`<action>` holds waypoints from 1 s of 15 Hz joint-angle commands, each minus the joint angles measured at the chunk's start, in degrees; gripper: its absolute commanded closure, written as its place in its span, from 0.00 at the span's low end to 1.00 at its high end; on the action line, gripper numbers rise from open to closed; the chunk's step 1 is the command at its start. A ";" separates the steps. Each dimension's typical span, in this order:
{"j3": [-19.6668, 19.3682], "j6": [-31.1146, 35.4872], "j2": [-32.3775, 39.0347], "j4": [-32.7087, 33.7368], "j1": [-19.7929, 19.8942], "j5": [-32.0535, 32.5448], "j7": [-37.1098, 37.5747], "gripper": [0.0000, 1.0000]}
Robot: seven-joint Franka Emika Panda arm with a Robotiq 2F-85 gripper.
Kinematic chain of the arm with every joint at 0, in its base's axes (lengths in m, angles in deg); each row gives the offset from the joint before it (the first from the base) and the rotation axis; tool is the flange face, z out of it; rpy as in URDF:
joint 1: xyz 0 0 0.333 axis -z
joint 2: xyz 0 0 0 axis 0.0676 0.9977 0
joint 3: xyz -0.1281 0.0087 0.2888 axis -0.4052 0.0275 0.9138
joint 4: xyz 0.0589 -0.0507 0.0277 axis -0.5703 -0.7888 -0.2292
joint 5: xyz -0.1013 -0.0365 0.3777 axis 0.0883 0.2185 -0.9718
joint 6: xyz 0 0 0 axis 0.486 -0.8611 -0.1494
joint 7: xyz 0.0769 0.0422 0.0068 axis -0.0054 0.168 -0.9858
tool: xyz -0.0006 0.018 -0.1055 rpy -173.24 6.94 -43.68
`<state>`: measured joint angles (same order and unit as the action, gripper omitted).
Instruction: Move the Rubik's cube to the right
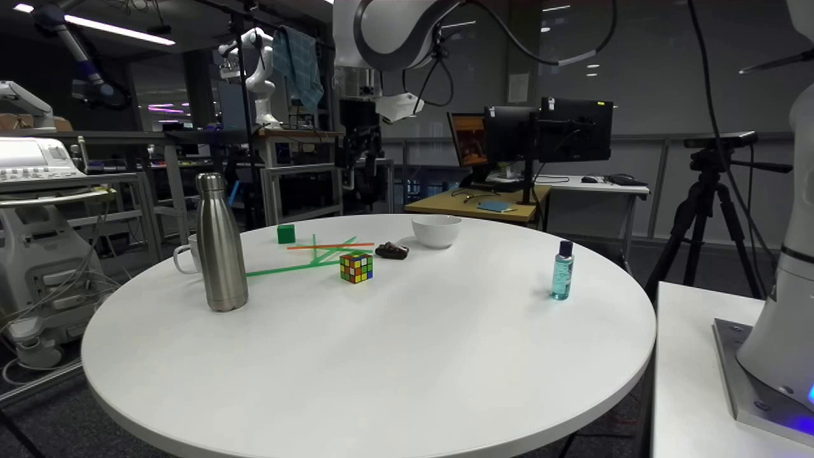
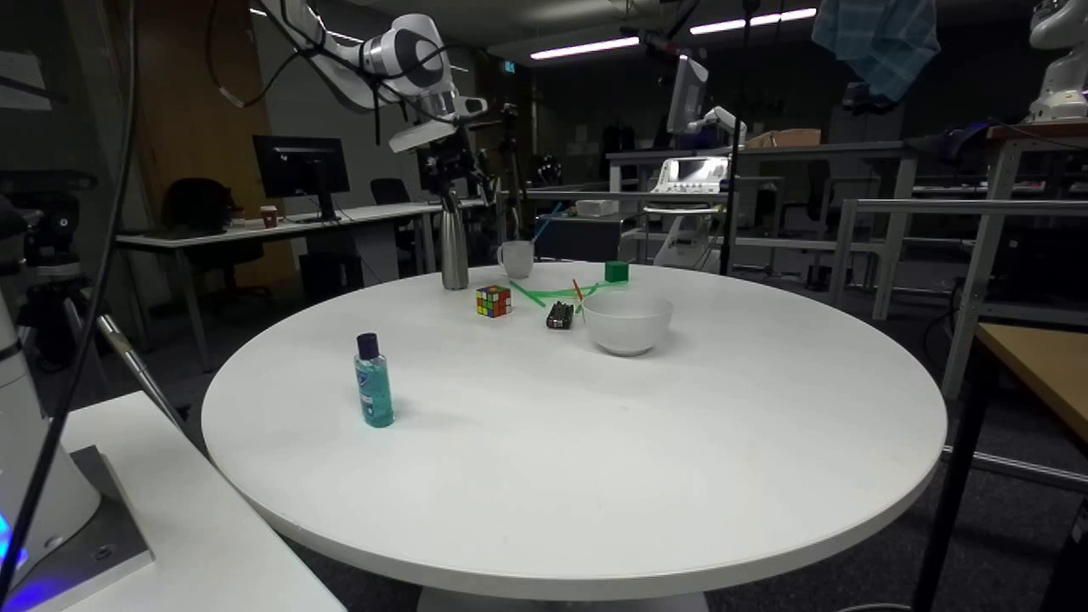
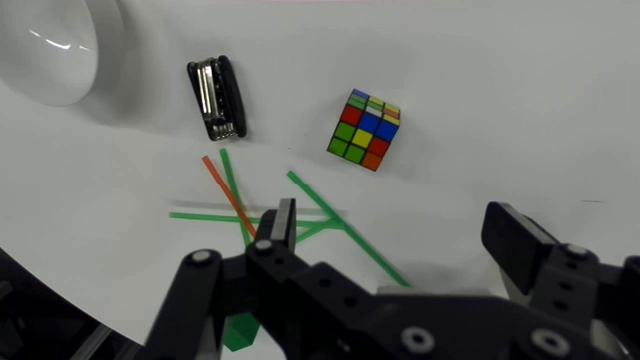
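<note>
The Rubik's cube [image 1: 356,267] is a small multicoloured cube on the round white table [image 1: 407,375]. It also shows in an exterior view [image 2: 493,301], near the steel bottle. In the wrist view the cube [image 3: 363,132] lies flat on the table, above the middle of the picture, beyond the fingertips and apart from them. My gripper [image 3: 392,218] is open, with nothing between its wide-spread fingers. In both exterior views the gripper [image 1: 360,168] hangs well above the table; it also shows near the top of the steel bottle in an exterior view [image 2: 463,183].
A steel bottle [image 1: 220,248] and white mug [image 2: 516,258] stand near the cube. Green straws [image 3: 370,250], an orange straw [image 3: 227,192], a black multi-tool [image 3: 217,97], a green block [image 1: 286,233] and a white bowl [image 2: 627,321] lie around. A teal bottle [image 1: 562,270] stands apart.
</note>
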<state>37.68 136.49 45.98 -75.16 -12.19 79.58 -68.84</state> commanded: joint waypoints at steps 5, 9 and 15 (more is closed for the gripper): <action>-3.20 -6.55 9.47 14.52 0.45 -1.26 0.93 0.00; -2.53 -7.66 14.06 17.37 1.07 -4.51 0.59 0.00; -2.27 -6.17 17.77 19.55 1.43 -13.84 5.35 0.00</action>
<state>35.00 132.00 61.76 -59.43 -11.33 68.77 -67.17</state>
